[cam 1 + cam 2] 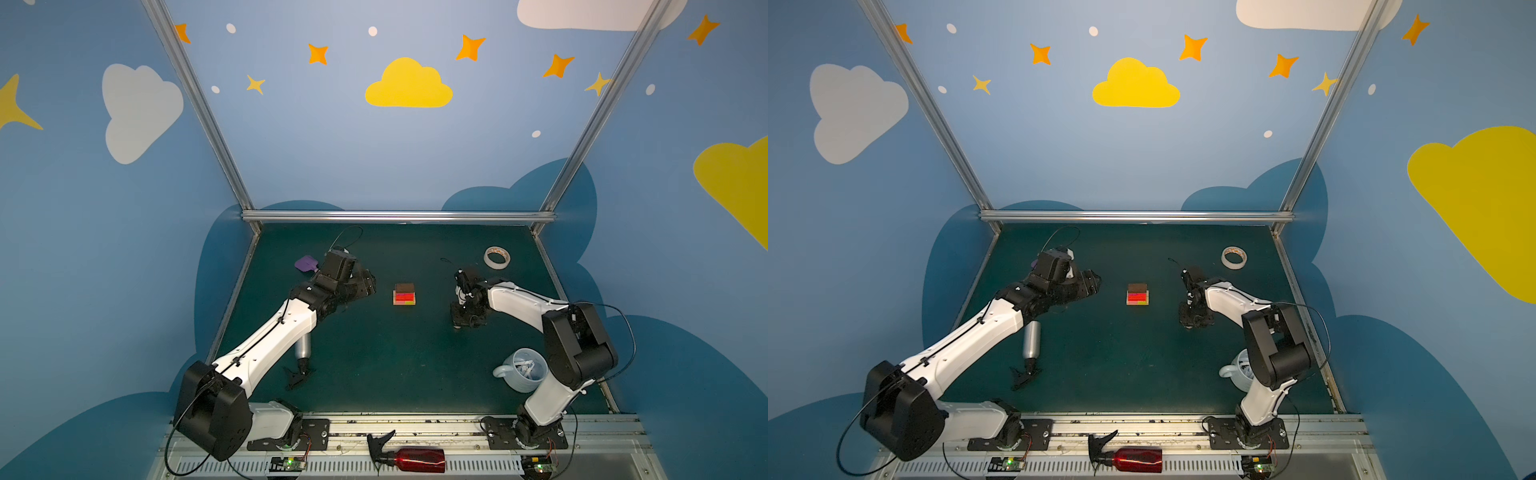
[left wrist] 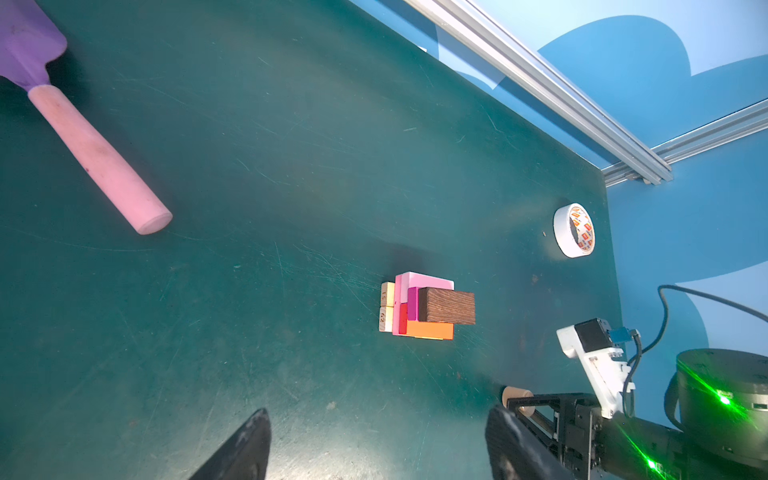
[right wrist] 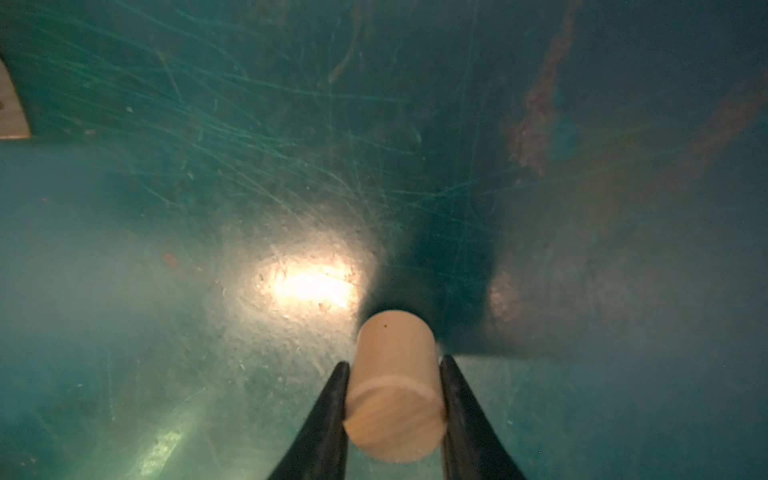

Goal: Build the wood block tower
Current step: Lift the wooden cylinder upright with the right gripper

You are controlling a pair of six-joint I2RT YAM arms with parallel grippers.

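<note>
Clamping tan cylinder (image 3: 395, 395) | right hand (image 3: 395, 362) | left hand (image 2: 378, 411) spread, empty

Left hand (image 2: 378, 446): black jaws wide apart; white arm stretched forward;
Right hand (image 3: 392, 368): pointing down; black jaws clamped on short tan wooden cylinder (image 3: 392, 401)

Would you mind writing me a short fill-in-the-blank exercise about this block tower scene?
1. The right gripper is shut on a tan wooden ____.
2. The left gripper is open and holds ____.
3. The top block of the tower is dark ____.
4. The purple spatula has a ____ handle.
Missing words: cylinder; nothing; brown; pink.
</note>
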